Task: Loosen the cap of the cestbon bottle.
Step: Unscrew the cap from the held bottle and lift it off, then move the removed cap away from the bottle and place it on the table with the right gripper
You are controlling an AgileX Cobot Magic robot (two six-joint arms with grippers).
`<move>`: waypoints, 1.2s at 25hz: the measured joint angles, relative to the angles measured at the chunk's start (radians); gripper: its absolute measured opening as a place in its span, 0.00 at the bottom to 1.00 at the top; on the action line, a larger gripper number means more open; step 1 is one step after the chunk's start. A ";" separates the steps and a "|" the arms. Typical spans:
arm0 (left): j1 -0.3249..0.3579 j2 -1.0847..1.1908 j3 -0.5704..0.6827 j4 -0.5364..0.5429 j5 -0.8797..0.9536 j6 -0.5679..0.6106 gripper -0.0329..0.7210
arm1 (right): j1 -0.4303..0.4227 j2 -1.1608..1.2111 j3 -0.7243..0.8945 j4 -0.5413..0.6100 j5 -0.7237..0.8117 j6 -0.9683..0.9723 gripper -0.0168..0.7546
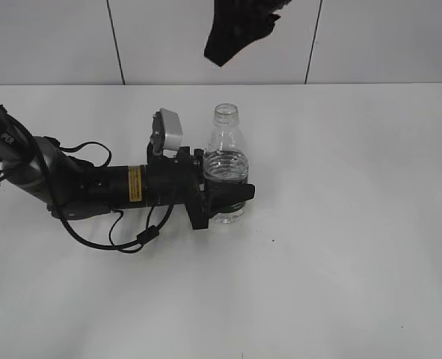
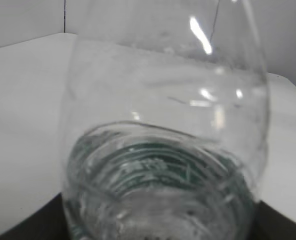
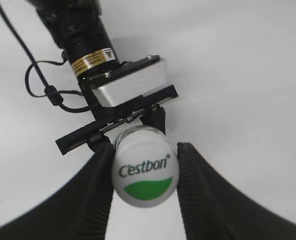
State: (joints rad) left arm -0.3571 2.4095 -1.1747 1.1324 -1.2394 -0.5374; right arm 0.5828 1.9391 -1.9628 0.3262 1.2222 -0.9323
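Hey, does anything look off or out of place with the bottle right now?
Yes: the cap is fully off, not just loosened. The right gripper holds it up above, while the cestbon bottle stands open-necked in the left gripper. No spill shows.

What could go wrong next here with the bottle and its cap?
1. The cestbon bottle looks open at its neck in the exterior view, and it holds water. If the left tool, which grips its lower body, squeezes or tilts it, water may spill.
2. The right tool appears to hold the cap only by its rim, above the bottle. If it slips, the cap could drop and roll away.
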 joint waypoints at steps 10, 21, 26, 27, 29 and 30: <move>0.000 0.000 0.000 0.001 0.000 0.000 0.58 | -0.001 -0.054 0.000 -0.215 0.000 0.667 0.40; 0.000 0.000 0.000 0.001 0.000 0.012 0.58 | -0.160 -0.054 0.000 -0.292 0.000 0.758 0.40; 0.000 0.000 0.000 0.006 0.000 0.058 0.58 | -0.283 -0.054 0.000 -0.298 0.000 0.760 0.40; 0.000 0.000 0.000 0.006 0.000 0.067 0.58 | -0.303 -0.054 0.000 -0.299 0.000 0.762 0.40; 0.000 0.001 0.000 0.006 0.001 0.079 0.58 | -0.348 -0.054 0.009 -0.300 0.000 0.762 0.40; 0.000 0.001 0.000 0.006 0.001 0.082 0.58 | -0.369 -0.054 0.022 -0.302 -0.001 0.762 0.40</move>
State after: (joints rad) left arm -0.3571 2.4103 -1.1747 1.1385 -1.2385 -0.4556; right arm 0.2141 1.8851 -1.9405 0.0247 1.2212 -0.1708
